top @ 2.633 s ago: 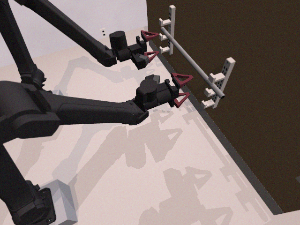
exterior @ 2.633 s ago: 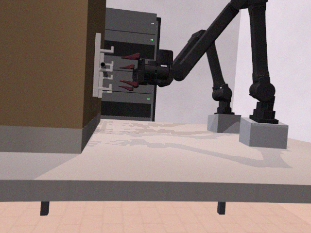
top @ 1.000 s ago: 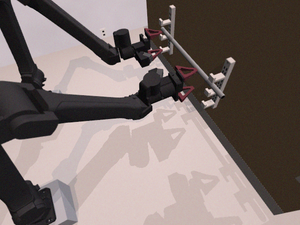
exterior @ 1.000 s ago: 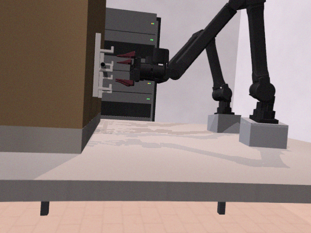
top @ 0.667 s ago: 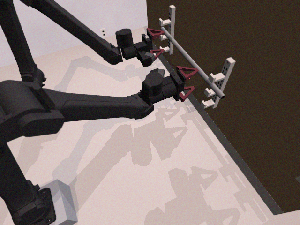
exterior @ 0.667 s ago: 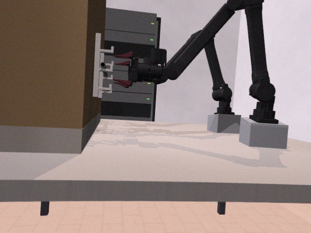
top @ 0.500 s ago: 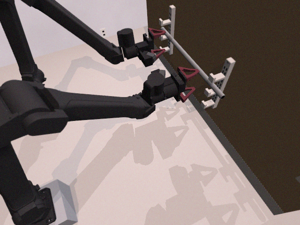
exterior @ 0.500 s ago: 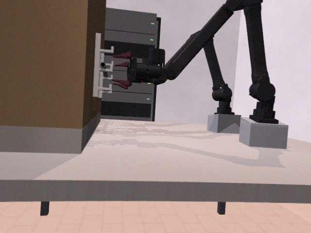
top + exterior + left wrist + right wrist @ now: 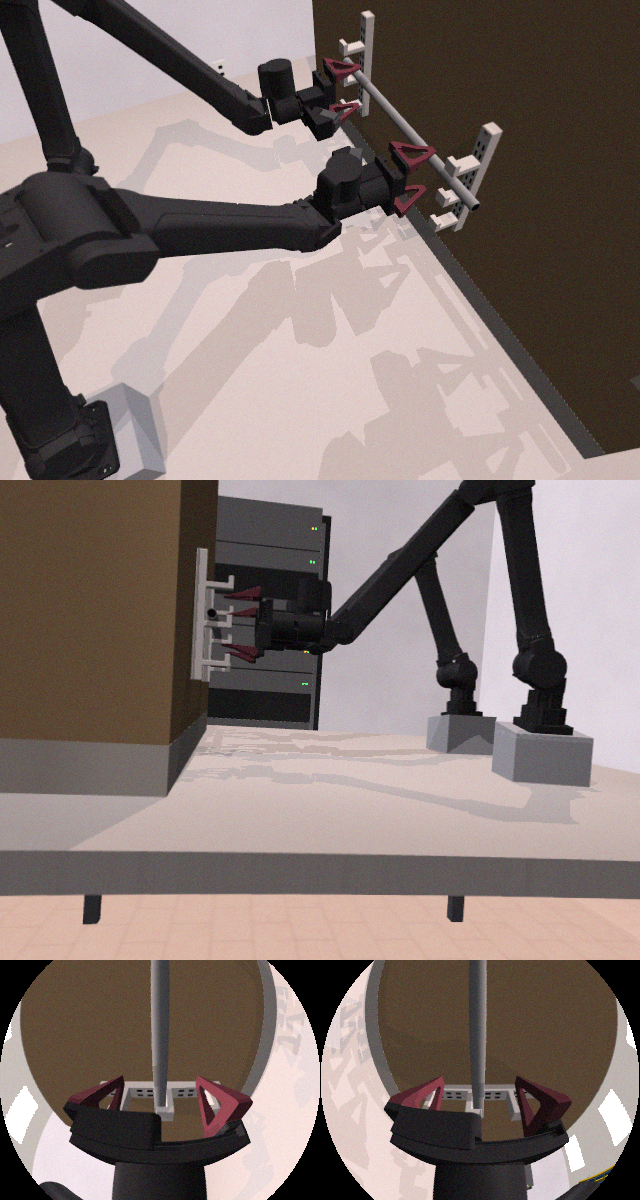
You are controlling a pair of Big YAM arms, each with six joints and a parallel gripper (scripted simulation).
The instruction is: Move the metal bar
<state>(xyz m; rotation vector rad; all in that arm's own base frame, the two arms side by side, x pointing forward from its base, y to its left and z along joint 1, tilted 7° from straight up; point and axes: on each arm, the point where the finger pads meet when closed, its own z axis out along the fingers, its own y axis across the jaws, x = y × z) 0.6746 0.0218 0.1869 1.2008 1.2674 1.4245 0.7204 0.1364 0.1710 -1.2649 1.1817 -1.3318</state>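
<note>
Left arm (image 9: 170,56) (image 9: 408,557): sloping down and forward from a raised elbow
Right arm (image 9: 227,224) (image 9: 439,614): reaching forward, bending down at the elbow
Left gripper (image 9: 356,86) (image 9: 225,624) (image 9: 160,1079): gaping wide, holding nothing, pointing forward
Right gripper (image 9: 428,168) (image 9: 226,629) (image 9: 479,1080): gaping wide, holding nothing, pointing forward
Red fingers (image 9: 412,155): standing one above the other on each gripper

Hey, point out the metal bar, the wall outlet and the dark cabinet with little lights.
Metal bar (image 9: 395,114) (image 9: 211,613) (image 9: 160,1025) (image 9: 478,1025): top and both wrist views, its shaft; exterior, its near end.
Wall outlet (image 9: 219,67): top view, its face.
Dark cabinet (image 9: 268,523): exterior view, upper front panel.
</note>
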